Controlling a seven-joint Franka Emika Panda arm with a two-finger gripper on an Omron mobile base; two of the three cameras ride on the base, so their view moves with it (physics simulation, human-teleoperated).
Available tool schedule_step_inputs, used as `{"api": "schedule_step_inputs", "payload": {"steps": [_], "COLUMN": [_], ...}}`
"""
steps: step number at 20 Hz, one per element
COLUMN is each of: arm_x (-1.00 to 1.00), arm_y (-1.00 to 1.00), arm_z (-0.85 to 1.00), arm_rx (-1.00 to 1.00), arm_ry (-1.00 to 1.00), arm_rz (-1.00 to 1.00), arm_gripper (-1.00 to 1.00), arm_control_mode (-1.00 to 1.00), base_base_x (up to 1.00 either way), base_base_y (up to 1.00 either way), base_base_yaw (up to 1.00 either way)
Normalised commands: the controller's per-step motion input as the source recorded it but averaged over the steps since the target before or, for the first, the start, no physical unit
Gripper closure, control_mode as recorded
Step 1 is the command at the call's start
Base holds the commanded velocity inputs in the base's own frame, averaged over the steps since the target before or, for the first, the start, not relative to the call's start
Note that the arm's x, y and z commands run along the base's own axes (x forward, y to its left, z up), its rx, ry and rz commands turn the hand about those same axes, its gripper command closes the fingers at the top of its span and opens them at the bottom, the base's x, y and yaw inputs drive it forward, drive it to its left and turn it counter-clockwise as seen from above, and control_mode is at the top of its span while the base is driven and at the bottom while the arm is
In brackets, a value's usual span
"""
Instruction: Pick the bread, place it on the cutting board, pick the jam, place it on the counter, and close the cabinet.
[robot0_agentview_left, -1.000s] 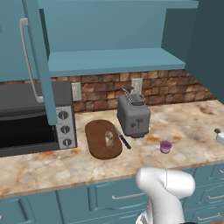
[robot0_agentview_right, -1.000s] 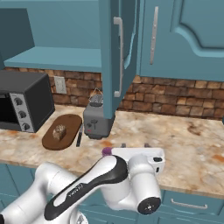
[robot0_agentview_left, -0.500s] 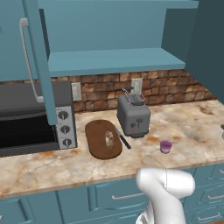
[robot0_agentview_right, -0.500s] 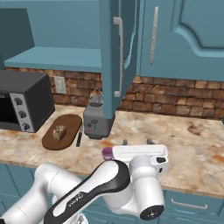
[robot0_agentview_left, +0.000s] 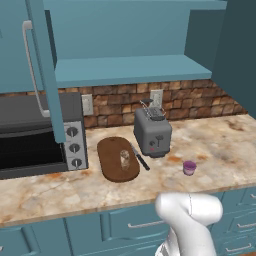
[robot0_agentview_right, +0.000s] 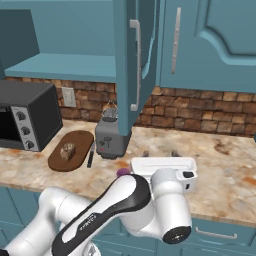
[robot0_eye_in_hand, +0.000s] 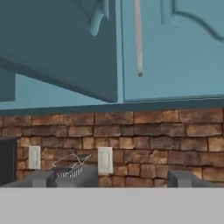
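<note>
Marbled counter (robot0_agentview_left: 220, 142) under an open cabinet (robot0_agentview_right: 127, 60). Bread (robot0_agentview_right: 67, 151) sits on the board (robot0_agentview_left: 118, 159), jam (robot0_agentview_left: 189, 167) stands on the counter right of the toaster (robot0_agentview_left: 152, 134). Gripper (robot0_agentview_right: 160, 155), jaws spread wide and empty, faces the door, likely to push it shut.

Bread (robot0_agentview_left: 124, 159) on cutting board (robot0_agentview_left: 118, 159); jam (robot0_agentview_left: 189, 168) on counter (robot0_agentview_left: 220, 145); cabinet (robot0_agentview_left: 37, 70) open.
</note>
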Motion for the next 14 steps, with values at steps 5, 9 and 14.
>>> {"api": "schedule_step_inputs", "payload": {"steps": [5,9,14], "arm_x": [-0.03,-0.07,-0.12], "arm_y": [-0.16,-0.12,-0.1], "arm_z": [0.33,0.3,0.28], "arm_rx": [0.03,0.02,0.01], "arm_ry": [0.0,0.0,0.0], "arm_rz": [0.0,0.0,0.0], "arm_gripper": [-1.0,-1.0,-1.0], "arm_control_mode": [-1.0,-1.0,-1.0], "base_base_x": [0.0,0.0,0.0], "base_base_y": [0.0,0.0,0.0], "base_base_yaw": [0.0,0.0,0.0]}}
